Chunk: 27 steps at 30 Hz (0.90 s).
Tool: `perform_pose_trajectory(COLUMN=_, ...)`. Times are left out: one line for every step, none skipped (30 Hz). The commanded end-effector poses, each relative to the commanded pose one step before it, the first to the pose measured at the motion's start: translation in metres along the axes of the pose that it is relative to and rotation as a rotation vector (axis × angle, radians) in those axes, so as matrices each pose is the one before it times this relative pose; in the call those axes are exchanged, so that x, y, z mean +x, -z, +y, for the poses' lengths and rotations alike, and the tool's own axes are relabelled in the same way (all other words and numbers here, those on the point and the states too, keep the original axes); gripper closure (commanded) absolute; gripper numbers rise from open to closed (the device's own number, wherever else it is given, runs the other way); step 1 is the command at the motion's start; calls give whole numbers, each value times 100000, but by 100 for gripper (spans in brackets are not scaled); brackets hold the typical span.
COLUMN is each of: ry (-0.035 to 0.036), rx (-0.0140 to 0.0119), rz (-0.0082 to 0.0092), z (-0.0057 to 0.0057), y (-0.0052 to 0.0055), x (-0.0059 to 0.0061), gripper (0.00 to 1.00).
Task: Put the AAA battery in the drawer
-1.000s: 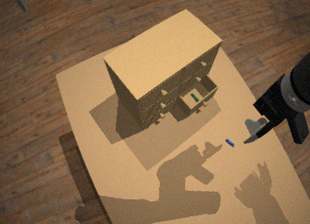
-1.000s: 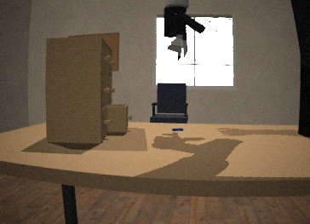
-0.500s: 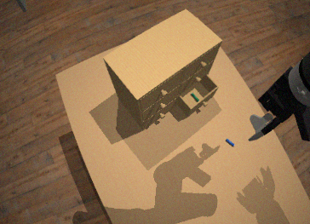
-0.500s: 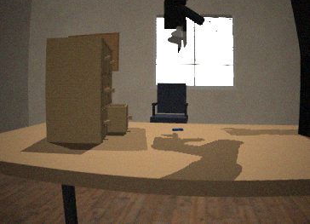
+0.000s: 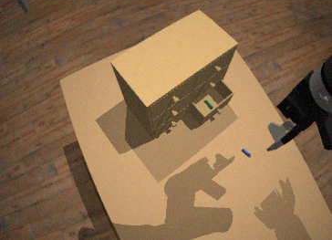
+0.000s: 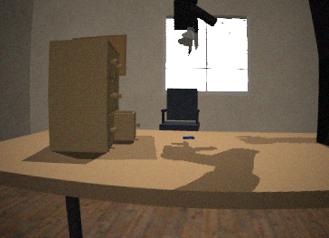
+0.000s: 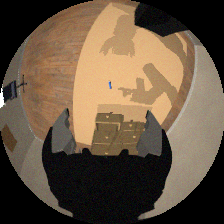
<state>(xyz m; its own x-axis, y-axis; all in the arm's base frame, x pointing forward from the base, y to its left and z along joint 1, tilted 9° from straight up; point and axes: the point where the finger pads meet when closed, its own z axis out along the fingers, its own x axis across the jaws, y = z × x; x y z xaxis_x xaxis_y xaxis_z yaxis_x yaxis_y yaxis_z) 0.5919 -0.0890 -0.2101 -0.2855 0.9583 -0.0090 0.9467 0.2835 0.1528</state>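
Blue cylindrical battery (image 5: 246,152) (image 6: 188,138) (image 7: 110,85) lies on the tan counter (image 5: 201,191) (image 6: 149,180) (image 7: 92,75), apart from the open wooden drawer (image 5: 196,120) (image 6: 125,126) (image 7: 109,119), likely left out to receive it; the end effector (image 5: 279,137) (image 6: 192,50) (image 7: 107,109) hovers above, spread wide, presumably for grasping.

The battery (image 5: 246,152) (image 6: 188,138) (image 7: 110,85) is blue, the chest (image 5: 175,56) (image 6: 79,96) (image 7: 102,148) plain tan.

Glaring white light fills the square window (image 6: 226,53) at upper right in the exterior view, against dim grey walls. Hard brown shadows cross the tan wooden worktop (image 5: 150,197) (image 6: 136,171) (image 7: 95,65); grain speckles every view, and the wrist's round frame bends edges.
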Motion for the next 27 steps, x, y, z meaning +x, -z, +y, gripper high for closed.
perform_pose_trajectory(ry=2795, rx=-74, rz=-56, z=111, y=40, x=-71, gripper=0)
perform_pose_trajectory(ry=852, rx=0, rz=0, z=23, y=-1, x=-15, gripper=0)
perform_pose_trajectory(ry=948, rx=0, rz=0, z=26, y=-2, x=-17, gripper=0)
perform_pose_trajectory(ry=1048, rx=0, rz=0, z=28, y=-2, x=-18, gripper=0)
perform_pose_trajectory(ry=1149, rx=0, rz=0, z=31, y=-2, x=-21, gripper=0)
perform_pose_trajectory(ry=0, rx=0, rz=0, z=0, y=0, x=0, gripper=0)
perform_pose_trajectory(ry=0, rx=0, rz=0, z=0, y=0, x=0, gripper=0)
perform_pose_trajectory(ry=1254, rx=0, rz=0, z=34, y=-2, x=-23, gripper=0)
perform_pose_trajectory(ry=1360, rx=0, rz=0, z=37, y=-2, x=-25, gripper=0)
perform_pose_trajectory(ry=1468, rx=0, rz=0, z=40, y=-2, x=-28, gripper=0)
perform_pose_trajectory(ry=1577, rx=0, rz=0, z=42, y=-2, x=-30, gripper=0)
perform_pose_trajectory(ry=1688, rx=0, rz=0, z=45, y=-3, x=-33, gripper=0)
perform_pose_trajectory(ry=1799, rx=0, rz=0, z=48, y=-3, x=-36, gripper=0)
perform_pose_trajectory(ry=1911, rx=0, rz=0, z=51, y=-3, x=-39, gripper=0)
perform_pose_trajectory(ry=2023, rx=0, rz=0, z=54, y=-3, x=-42, gripper=0)
perform_pose_trajectory(ry=2136, rx=0, rz=0, z=57, y=-3, x=-46, gripper=0)
perform_pose_trajectory(ry=2248, rx=1, rz=0, z=60, y=-3, x=-50, gripper=0)
perform_pose_trajectory(ry=2360, rx=1, rz=0, z=63, y=-3, x=-53, gripper=0)
perform_pose_trajectory(ry=2471, rx=1, rz=0, z=65, y=-3, x=-57, gripper=0)
perform_pose_trajectory(ry=2582, rx=1, rz=0, z=68, y=-3, x=-61, gripper=0)
perform_pose_trajectory(ry=2691, rx=1, rz=0, z=70, y=-4, x=-66, gripper=0)
perform_pose_trajectory(ry=2799, rx=1, rz=0, z=72, y=-4, x=-70, gripper=0)
perform_pose_trajectory(ry=0, rx=0, rz=0, z=0, y=0, x=0, gripper=0)
perform_pose_trajectory(ry=0, rx=0, rz=0, z=0, y=0, x=0, gripper=0)
perform_pose_trajectory(ry=2905, rx=1, rz=0, z=75, y=-4, x=-75, gripper=0)
perform_pose_trajectory(ry=3010, rx=1, rz=0, z=77, y=-4, x=-80, gripper=0)
perform_pose_trajectory(ry=3113, rx=1, rz=0, z=78, y=-4, x=-85, gripper=0)
